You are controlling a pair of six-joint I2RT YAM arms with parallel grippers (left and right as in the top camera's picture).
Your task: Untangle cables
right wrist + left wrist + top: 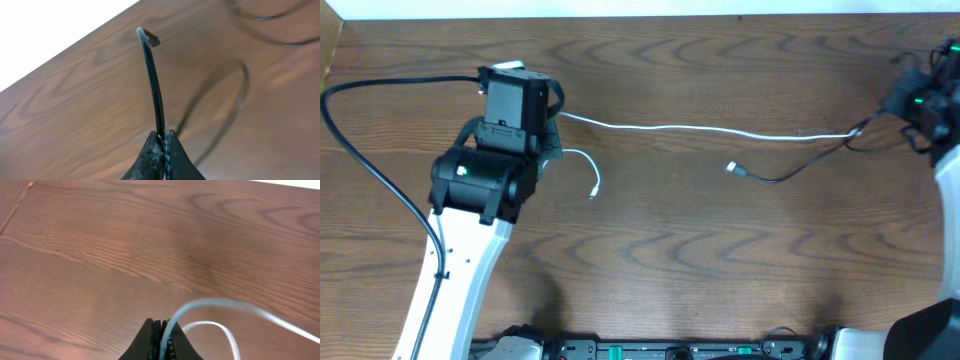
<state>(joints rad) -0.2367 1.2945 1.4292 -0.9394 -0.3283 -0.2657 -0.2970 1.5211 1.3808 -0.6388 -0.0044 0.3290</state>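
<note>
The white cable (670, 127) lies across the table from my left gripper (551, 128) to the right. Its short end curls to a plug (594, 191) beside the left arm. In the left wrist view the left gripper (163, 330) is shut on the white cable (220, 302). The black cable (790, 175) runs from a small plug (731, 168) up to my right gripper (894, 107) and meets the white cable's far end near it. In the right wrist view the right gripper (164, 137) is shut on the black cable (156, 85), whose short end sticks up past the jaws.
The wooden table (720, 270) fills the views. A thick black wire (360, 150) loops from the left arm at the far left. The table's back edge (640, 17) runs along the top. Robot bases sit along the front edge.
</note>
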